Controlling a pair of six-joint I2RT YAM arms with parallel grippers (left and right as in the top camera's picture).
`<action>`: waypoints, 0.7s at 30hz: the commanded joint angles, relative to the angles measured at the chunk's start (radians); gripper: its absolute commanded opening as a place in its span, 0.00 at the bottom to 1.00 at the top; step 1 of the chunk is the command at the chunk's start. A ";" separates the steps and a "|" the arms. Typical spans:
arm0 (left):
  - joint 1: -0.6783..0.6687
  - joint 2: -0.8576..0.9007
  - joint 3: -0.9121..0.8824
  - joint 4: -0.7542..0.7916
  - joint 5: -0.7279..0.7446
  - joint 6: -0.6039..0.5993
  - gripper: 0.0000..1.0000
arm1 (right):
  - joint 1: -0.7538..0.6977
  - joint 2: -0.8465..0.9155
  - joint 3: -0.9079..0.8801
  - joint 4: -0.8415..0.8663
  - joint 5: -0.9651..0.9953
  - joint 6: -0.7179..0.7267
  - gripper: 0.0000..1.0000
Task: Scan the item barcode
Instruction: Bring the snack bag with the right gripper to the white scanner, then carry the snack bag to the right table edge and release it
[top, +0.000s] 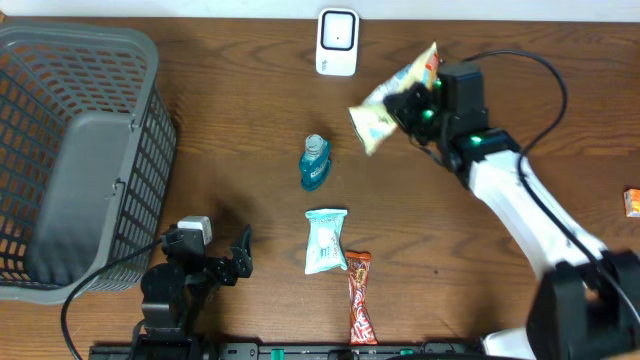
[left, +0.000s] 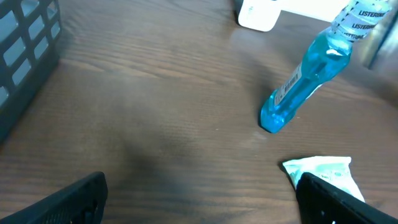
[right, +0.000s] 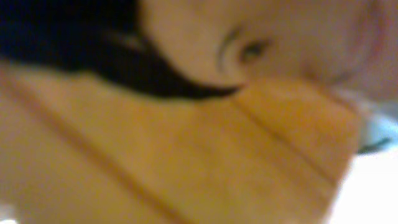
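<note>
My right gripper (top: 415, 106) is shut on a yellow and white snack bag (top: 390, 100), holding it off the table just right of the white barcode scanner (top: 337, 42). The bag (right: 205, 155) fills the right wrist view as an orange blur, hiding the fingers. Near the front left of the table, my left gripper (top: 242, 254) is open and low over the wood, with nothing between its fingers. In the left wrist view the left gripper (left: 202, 205) shows bare table between its black fingertips (left: 68, 202).
A blue mouthwash bottle (top: 314, 163) (left: 305, 78) stands mid-table, with a white and teal packet (top: 325, 241) (left: 323, 171) and a red candy bar (top: 360, 310) in front of it. A grey basket (top: 60, 150) stands at the left. A small orange item (top: 632, 202) sits at the right edge.
</note>
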 joint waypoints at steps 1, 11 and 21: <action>-0.003 -0.004 -0.004 -0.021 0.005 -0.002 0.96 | 0.010 0.092 0.040 0.134 0.037 0.188 0.02; -0.003 -0.004 -0.005 -0.021 0.005 -0.002 0.96 | 0.033 0.453 0.500 0.128 0.109 0.173 0.02; -0.003 -0.004 -0.005 -0.021 0.005 -0.002 0.96 | 0.062 0.801 1.074 -0.098 0.217 0.054 0.02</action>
